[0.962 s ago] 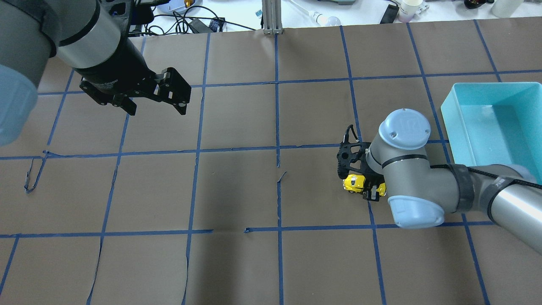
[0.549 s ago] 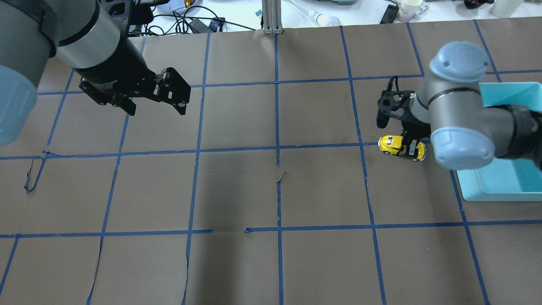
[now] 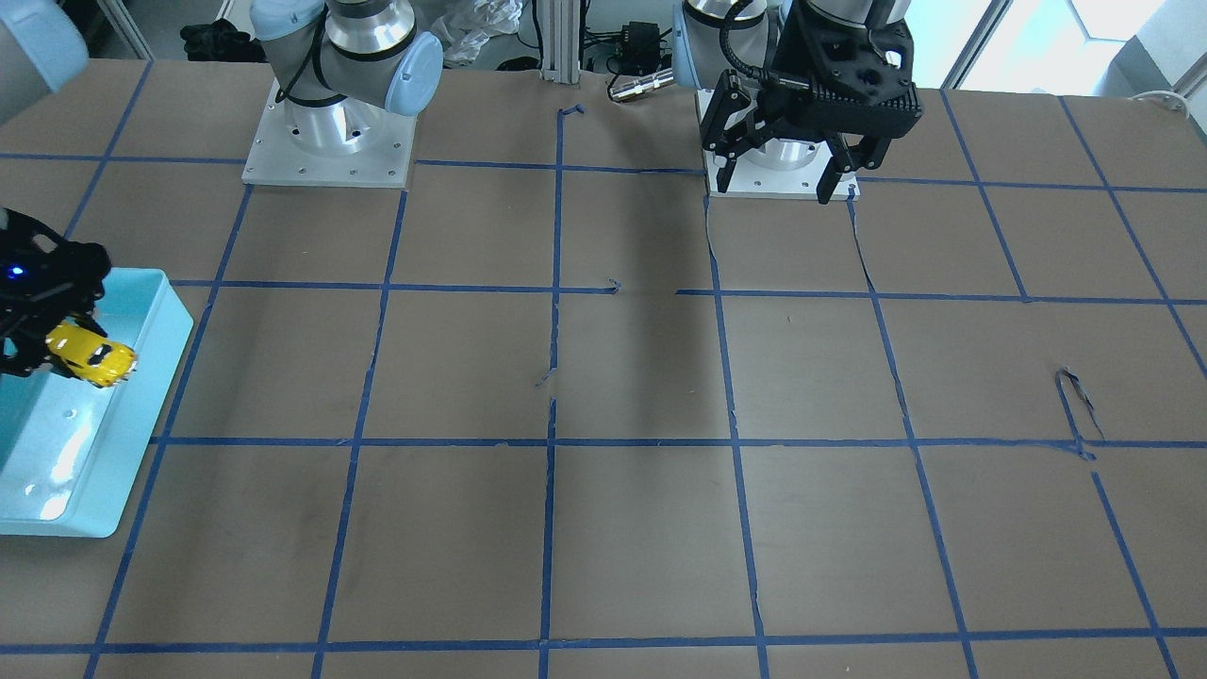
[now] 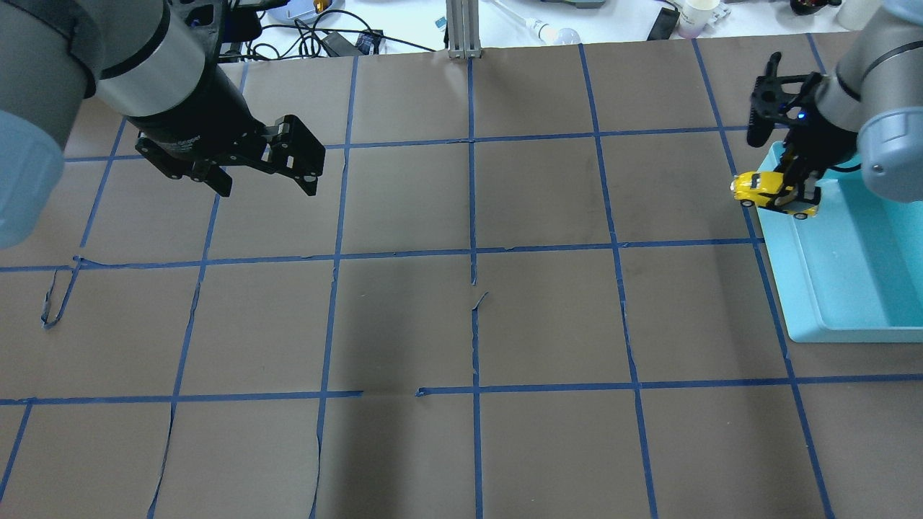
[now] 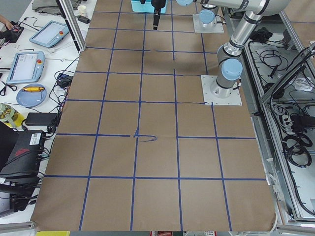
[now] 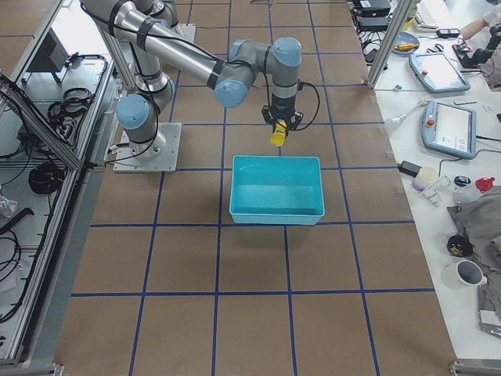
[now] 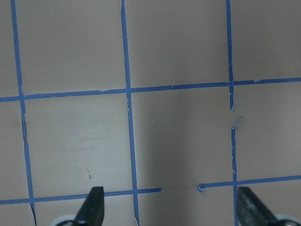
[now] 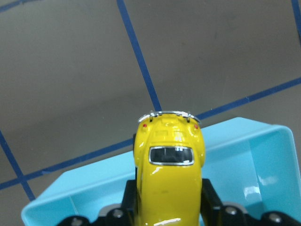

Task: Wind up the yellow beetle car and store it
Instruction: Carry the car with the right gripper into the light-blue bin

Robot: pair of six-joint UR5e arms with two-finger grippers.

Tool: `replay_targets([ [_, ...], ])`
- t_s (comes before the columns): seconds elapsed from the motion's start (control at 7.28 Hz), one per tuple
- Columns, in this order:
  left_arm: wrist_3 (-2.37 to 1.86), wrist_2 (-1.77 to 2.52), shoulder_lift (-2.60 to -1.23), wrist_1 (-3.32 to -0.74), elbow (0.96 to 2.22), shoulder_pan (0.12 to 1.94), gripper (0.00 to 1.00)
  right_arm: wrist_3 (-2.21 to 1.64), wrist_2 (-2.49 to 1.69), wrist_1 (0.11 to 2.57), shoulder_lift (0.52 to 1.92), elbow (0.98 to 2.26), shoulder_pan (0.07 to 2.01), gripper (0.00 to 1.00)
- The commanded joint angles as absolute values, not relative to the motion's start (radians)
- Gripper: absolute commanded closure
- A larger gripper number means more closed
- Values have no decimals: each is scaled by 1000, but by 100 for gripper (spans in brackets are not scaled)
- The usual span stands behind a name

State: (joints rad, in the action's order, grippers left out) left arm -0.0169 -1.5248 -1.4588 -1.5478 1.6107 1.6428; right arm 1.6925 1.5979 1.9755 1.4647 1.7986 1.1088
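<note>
The yellow beetle car [image 4: 773,192] is held in the air by my right gripper [image 4: 792,189], which is shut on its sides, over the left rim of the light-blue bin [image 4: 851,288]. The car also shows in the front view [image 3: 91,355], in the right side view [image 6: 278,137] and close up in the right wrist view [image 8: 168,165], its end pointing past the bin's long rim. My left gripper [image 4: 267,160] hangs open and empty above the far left of the table; its fingertips [image 7: 92,207] show in the left wrist view.
The table is brown paper with a blue tape grid [image 4: 472,252]. The bin [image 3: 85,415] looks empty inside. Cables, cups and tablets [image 6: 438,70] lie on the white bench beyond the table's far edge. A metal post [image 4: 461,29] stands at the far middle.
My right gripper has carried the yellow car up off the table, away from me and to the right, to the bin's rim. The left arm has not moved.
</note>
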Motion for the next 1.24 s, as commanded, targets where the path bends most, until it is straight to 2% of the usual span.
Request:
replay_targets([
  [0.0,-17,-1526,-1459,-1548,1611,1643,0,1851,1580,1996,1399,1792,985,100],
  [0.27,-17,-1523,-1459,-1548,1611,1643,0,1952,1592,2127,1307,1786,971,100],
  [0.69,-17,-1522,-1459,-1548,1611,1643,0,2016,1583,2172,1194,1782,971,100],
  [0.82,-17,-1522,-1459,-1548,1611,1641,0,2020,1595,2175,1183,1779,971,88],
  [0.96,-17,-1522,-1459,-1548,1611,1643,0,2020,1595,2177,1183,1782,971,84],
  [1.1,-17,-1522,-1459,-1548,1611,1641,0,2020,1592,2175,1184,1782,971,45],
])
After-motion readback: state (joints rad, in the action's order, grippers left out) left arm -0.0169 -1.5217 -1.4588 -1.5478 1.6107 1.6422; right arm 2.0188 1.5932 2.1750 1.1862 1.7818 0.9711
